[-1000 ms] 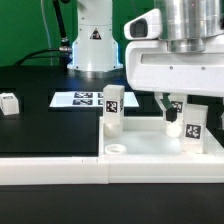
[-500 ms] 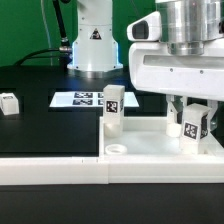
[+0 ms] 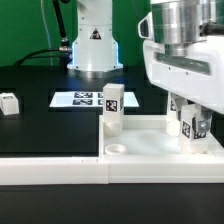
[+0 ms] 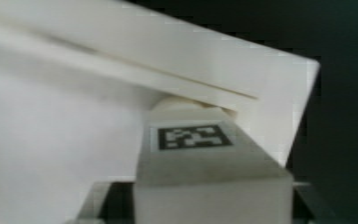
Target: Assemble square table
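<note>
The square table's top [image 3: 150,150] is a white rimmed tray lying at the front of the black table. One white tagged leg [image 3: 113,108] stands upright at its left far corner. A second leg [image 3: 193,126] stands upright at the right near corner, and my gripper [image 3: 192,122] is shut on it from above. In the wrist view this leg [image 4: 202,150] fills the gap between my gripper's [image 4: 202,208] fingers, its tag facing the camera, with the table top's [image 4: 69,120] raised rim beneath it. A round socket [image 3: 117,149] shows at the near left corner.
A loose white leg [image 3: 10,103] lies at the exterior view's left. The marker board [image 3: 84,98] lies flat behind the standing leg. A long white border rail [image 3: 50,166] runs along the front edge. The arm's base [image 3: 95,40] stands at the back.
The jaws were wide open around the right leg one second ago and have closed on it. The hand has since turned in place.
</note>
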### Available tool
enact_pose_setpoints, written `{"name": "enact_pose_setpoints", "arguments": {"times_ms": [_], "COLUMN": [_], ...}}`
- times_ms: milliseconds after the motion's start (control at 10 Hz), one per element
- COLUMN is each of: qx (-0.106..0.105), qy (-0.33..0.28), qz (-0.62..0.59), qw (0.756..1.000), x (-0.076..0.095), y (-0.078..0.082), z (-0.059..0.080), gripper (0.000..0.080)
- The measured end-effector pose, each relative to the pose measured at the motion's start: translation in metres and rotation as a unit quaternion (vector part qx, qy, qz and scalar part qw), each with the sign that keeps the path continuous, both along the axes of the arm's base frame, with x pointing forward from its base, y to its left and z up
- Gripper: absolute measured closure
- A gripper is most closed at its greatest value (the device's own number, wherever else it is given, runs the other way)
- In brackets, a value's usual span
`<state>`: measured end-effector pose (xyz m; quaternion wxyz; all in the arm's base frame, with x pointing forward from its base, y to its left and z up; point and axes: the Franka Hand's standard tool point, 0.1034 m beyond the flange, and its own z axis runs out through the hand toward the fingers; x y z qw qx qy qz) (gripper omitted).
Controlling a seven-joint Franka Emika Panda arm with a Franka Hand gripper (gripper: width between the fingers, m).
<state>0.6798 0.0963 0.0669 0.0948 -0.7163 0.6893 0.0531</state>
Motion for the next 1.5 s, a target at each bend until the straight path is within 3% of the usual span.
{"name": "enact_pose_setpoints", "arguments": {"times_ms": [100, 200, 600, 700, 800, 900, 1000, 1100, 1300, 1500], "qx": [0.019, 0.025, 0.023, 0.024, 0.024, 0.024, 0.024, 0.022, 0.016, 0.016], "qy": [0.013, 0.025, 0.041, 0.043, 0.043, 0.043, 0.042, 0.029, 0.008, -0.01], "qz": [-0.069, -0.121, -0.19, -0.195, -0.194, -0.194, -0.192, -0.171, -0.13, -0.123], "qw": [0.997, 0.992, 0.981, 0.98, 0.98, 0.98, 0.98, 0.985, 0.991, 0.992], "x": [0.0, -0.001, -0.001, -0.001, -0.002, -0.002, -0.001, -0.001, -0.007, 0.002], "y": [0.002, 0.003, 0.003, 0.003, 0.003, 0.003, 0.003, -0.004, -0.033, -0.052], "z": [0.0, 0.0, 0.0, -0.001, -0.002, -0.002, -0.002, 0.004, 0.028, 0.046], "gripper": [0.0506, 0.0506, 0.0506, 0.0414, 0.0414, 0.0234, 0.0176, 0.0176, 0.0151, 0.015]}}
